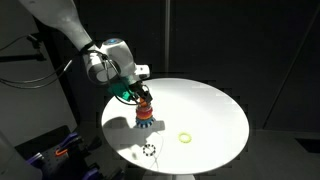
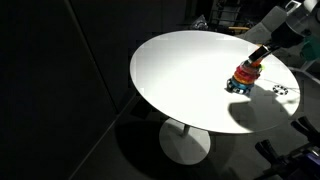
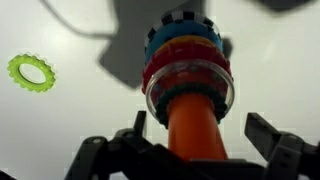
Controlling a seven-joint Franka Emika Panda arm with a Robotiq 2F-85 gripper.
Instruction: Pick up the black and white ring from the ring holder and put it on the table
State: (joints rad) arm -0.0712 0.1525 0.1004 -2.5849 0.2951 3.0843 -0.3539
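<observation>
The ring holder [image 1: 145, 118] stands on the round white table [image 1: 210, 105], an orange peg with stacked coloured rings; it also shows in the other exterior view [image 2: 243, 78]. A black and white ring [image 1: 149, 151] lies flat on the table near its edge, apart from the holder, in both exterior views [image 2: 279, 90]. My gripper [image 1: 141, 97] hangs just above the holder. In the wrist view my gripper [image 3: 200, 135] is open and empty, one finger on each side of the orange peg [image 3: 190, 120]. A black and white toothed edge [image 3: 180, 15] shows beyond the stack; whether it touches the holder I cannot tell.
A yellow-green ring [image 1: 185, 137] lies flat on the table beside the holder, also in the wrist view [image 3: 30, 72]. The table is brightly lit with dark surroundings. Dark equipment stands below the table edge [image 1: 60, 150].
</observation>
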